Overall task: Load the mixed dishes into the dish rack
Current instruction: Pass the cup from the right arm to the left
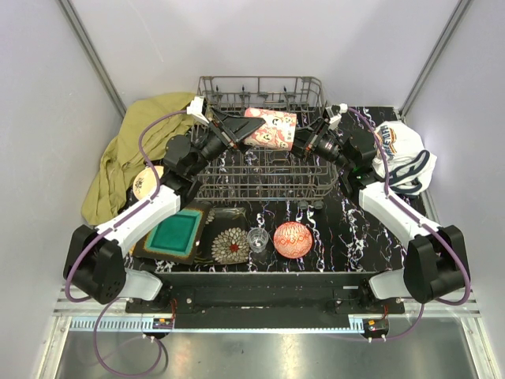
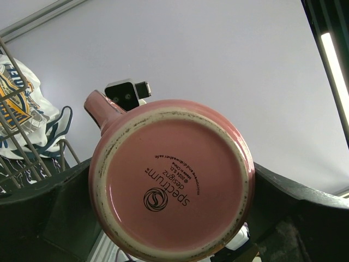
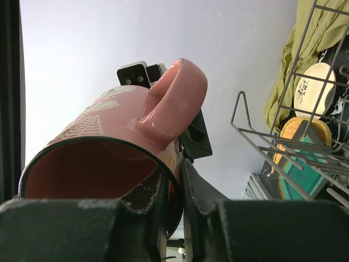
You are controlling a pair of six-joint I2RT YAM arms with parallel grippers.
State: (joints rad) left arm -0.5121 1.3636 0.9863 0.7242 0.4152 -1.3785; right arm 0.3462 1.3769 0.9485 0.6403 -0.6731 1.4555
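Pink cup [image 1: 270, 129] is hanging sideways over the dish rack [image 1: 237, 183]
Left gripper [image 1: 239, 131] is around its base, fingers spread wide; right gripper [image 1: 298, 140] is pinching its rim, fingers almost together.

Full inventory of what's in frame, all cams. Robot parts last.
grey wire dish rack: 1, grey, far centre
pink ceramic cup: 1, pink, held sideways over rack
teal square plate: 1, teal, near left
orange woven-look square plate: 1, orange, partly under teal plate
cream round plate: 1, cream, left
dark floral square plate: 1, dark, near centre
clear glass: 1, clear, beside bowl
red bowl: 1, red, near centre
olive-yellow cloth: 1, left
white printed cloth: 1, right
left gripper: jaws around cup base
right gripper: jaws pinch cup rim
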